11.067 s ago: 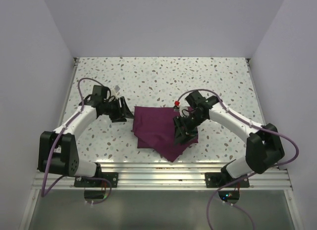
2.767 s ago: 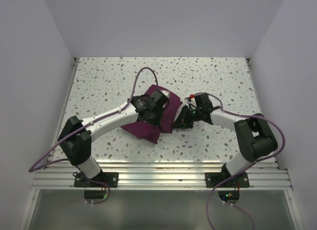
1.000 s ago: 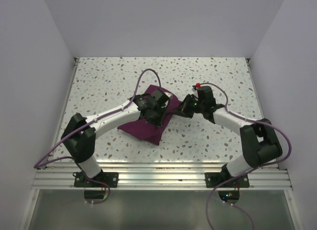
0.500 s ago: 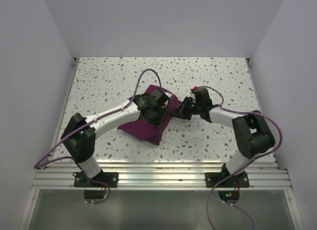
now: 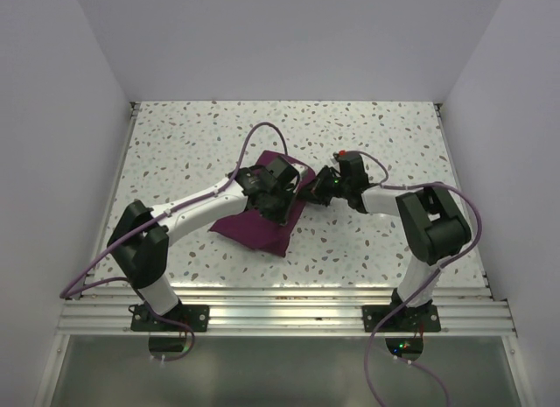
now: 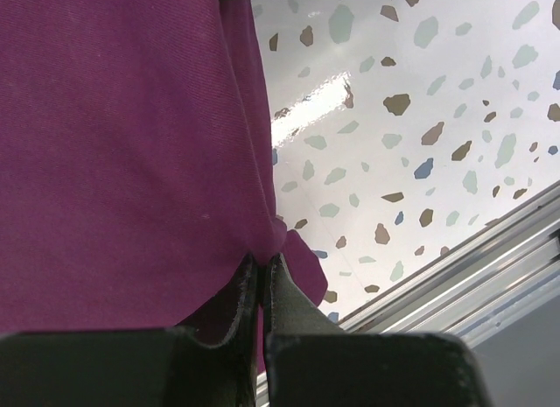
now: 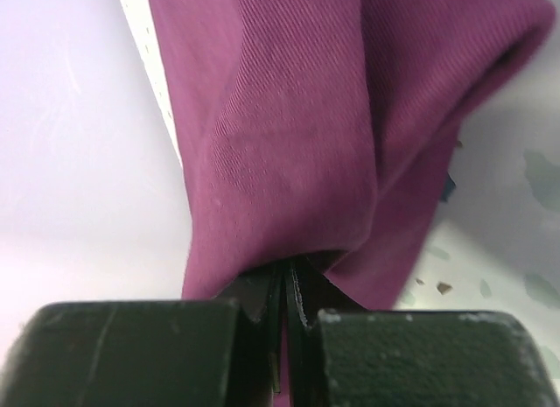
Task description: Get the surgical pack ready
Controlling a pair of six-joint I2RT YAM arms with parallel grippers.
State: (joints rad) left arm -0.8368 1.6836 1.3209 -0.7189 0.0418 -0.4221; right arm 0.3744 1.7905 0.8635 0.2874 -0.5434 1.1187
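Observation:
The surgical pack (image 5: 254, 228) is a dark-purple cloth folded into a narrow bundle lying on the speckled table, running from the middle toward the near left. My left gripper (image 5: 282, 206) sits over its middle, shut on an edge of the cloth (image 6: 131, 144); the fingertips (image 6: 278, 276) pinch the fabric. My right gripper (image 5: 315, 190) meets the bundle's far right end and is shut on a fold of the pack (image 7: 289, 127). The two grippers are close together. No instruments or gauze show; the bundle hides whatever is inside.
The speckled table (image 5: 376, 136) spreads bare behind and to the right of the arms. An aluminium rail (image 5: 280, 304) runs along the near edge, also seen at the lower right in the left wrist view. White walls close in the left, back and right.
Over the last second my right gripper slid left, toward the left gripper, holding the cloth end. The right arm's elbow folded in. The left arm and the bundle barely moved.

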